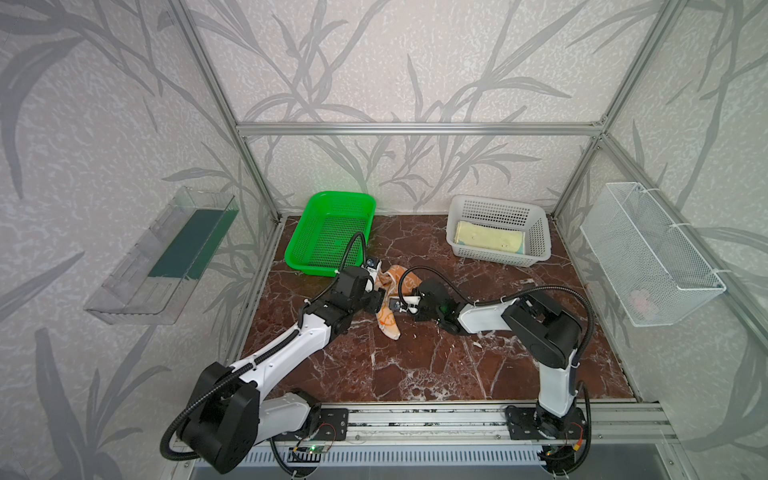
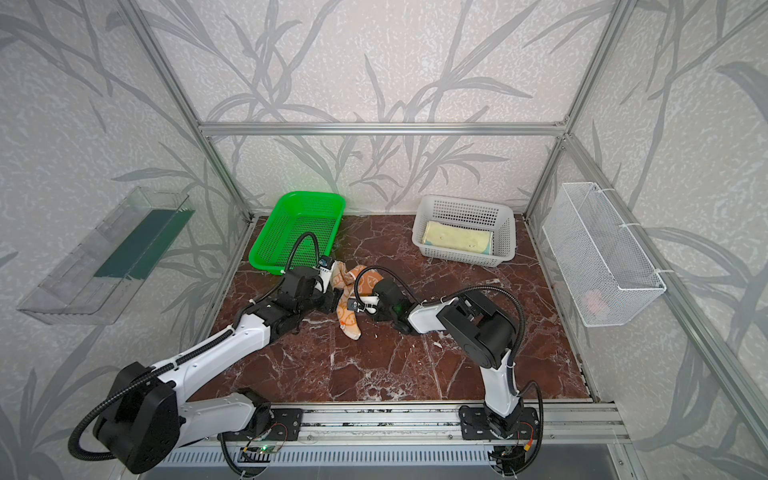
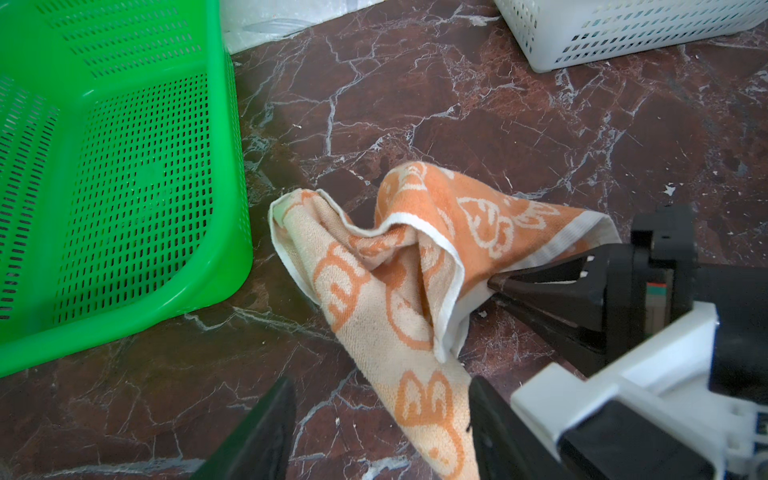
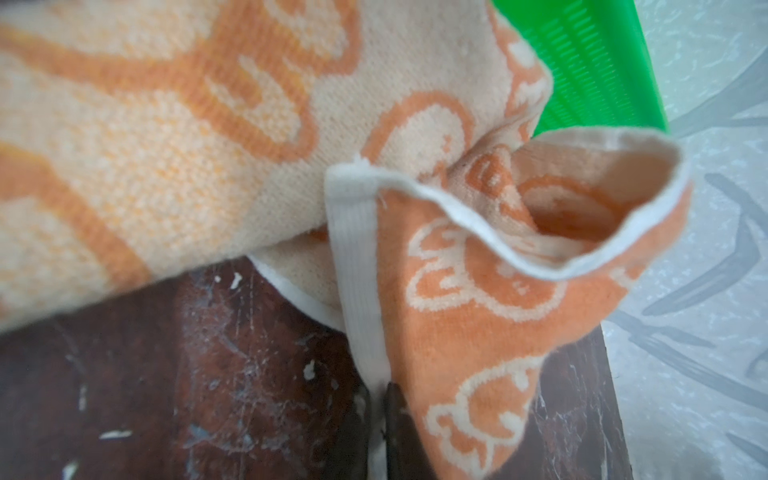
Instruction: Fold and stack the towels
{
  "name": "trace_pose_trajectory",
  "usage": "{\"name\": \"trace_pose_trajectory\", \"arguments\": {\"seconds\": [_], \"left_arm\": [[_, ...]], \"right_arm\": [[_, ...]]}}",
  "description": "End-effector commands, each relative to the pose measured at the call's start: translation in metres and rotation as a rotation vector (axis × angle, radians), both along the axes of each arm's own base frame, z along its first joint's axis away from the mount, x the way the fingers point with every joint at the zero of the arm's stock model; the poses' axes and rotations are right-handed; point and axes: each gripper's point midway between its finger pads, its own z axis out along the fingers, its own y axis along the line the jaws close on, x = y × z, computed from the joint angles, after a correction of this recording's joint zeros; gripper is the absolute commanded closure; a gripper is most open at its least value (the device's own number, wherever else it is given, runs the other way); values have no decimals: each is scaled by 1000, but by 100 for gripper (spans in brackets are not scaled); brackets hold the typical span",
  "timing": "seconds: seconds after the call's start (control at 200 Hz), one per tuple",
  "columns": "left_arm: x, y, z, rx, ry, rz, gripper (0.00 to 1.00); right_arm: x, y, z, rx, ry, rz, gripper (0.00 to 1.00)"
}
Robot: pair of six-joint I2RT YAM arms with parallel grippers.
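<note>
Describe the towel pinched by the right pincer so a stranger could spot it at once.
On the red-brown marble tabletop, look to the middle, beside the green basket. There is a crumpled orange-cream towel with cartoon faces and a white hem, its edge gripped by the right pincer. Unlike the pale yellow towel folded in the white basket, it is patterned and unfolded.

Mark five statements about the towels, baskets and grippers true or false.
1. The yellow towel lies in the white basket. True.
2. The green basket holds a towel. False: it is empty.
3. The right gripper is shut on the orange towel. True: it pinches the white hem.
4. The left gripper clamps the orange towel. False: its jaws stand open.
5. The orange towel lies folded flat. False: it is crumpled on the table.
</note>
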Motion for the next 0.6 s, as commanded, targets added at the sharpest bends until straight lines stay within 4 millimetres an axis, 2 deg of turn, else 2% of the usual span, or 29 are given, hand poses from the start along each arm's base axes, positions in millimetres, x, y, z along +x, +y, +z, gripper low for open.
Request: {"name": "trace_pose_trajectory", "arguments": {"seconds": [0.0, 0.22, 0.47, 0.595], "left_arm": [[3, -1, 12, 10, -30, -4, 33], [8, -3, 17, 43, -46, -33, 33], [12, -8, 21, 179, -93, -157, 33], [12, -7, 37, 257, -181, -220, 33]], "right_arm": [[11, 6, 21, 62, -21, -29, 97], [8, -5, 46, 141, 66, -62, 100], [-7, -23, 62, 156, 245, -72, 100], [-8, -34, 67, 159, 326, -114, 100]]}}
